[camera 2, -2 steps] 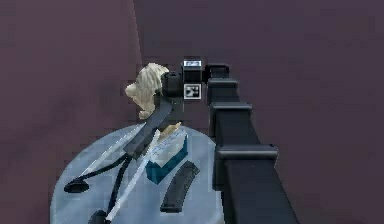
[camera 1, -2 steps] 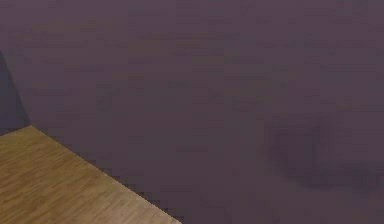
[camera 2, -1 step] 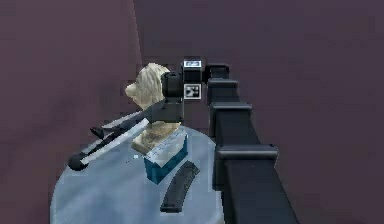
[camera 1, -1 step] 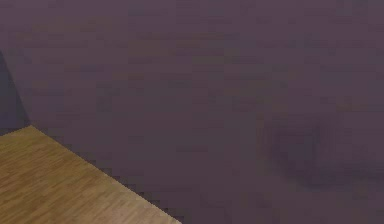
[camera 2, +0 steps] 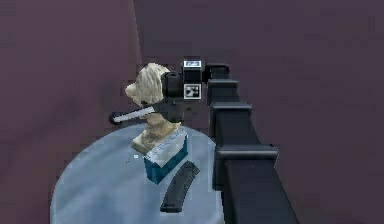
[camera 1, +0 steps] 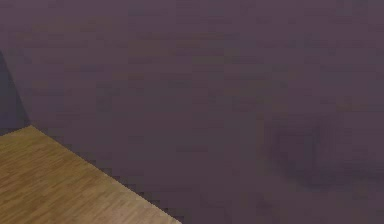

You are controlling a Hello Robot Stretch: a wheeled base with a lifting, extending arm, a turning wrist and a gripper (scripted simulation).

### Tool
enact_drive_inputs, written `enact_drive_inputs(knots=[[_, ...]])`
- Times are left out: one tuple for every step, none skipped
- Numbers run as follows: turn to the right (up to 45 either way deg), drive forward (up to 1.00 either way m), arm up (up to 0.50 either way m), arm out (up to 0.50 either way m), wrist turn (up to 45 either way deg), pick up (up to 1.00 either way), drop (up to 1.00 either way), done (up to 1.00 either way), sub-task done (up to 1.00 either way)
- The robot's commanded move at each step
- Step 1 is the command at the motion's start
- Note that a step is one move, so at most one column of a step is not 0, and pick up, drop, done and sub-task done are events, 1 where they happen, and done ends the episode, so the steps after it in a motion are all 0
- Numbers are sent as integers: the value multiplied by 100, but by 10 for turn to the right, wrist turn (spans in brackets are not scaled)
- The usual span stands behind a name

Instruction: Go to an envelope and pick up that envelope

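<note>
the arm reaches out over a round pale table, and the gripper at its far end slants its thin fingers down across a pale bust. i judge the arm is stretched this far because the task's thing lies in the cluster on the tabletop: a tan flat slip rests on top of a teal box, just below the bust, and it is probably the envelope, though it is too small to be sure. with bust and box behind the fingers, i cannot tell whether the gripper holds anything or how its fingers are set. a dark remote-like bar lies beside the box, near the arm. the tabletop looks smooth and glossy. the walls are dull purple, and a wedge of wooden floor fills the forward view's lower left corner
</note>
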Motion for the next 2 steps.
enact_drive_inputs(knots=[[0,0,0,0,150,0,0,0,0],[0,0,-30,0,0,0,0,0,0]])
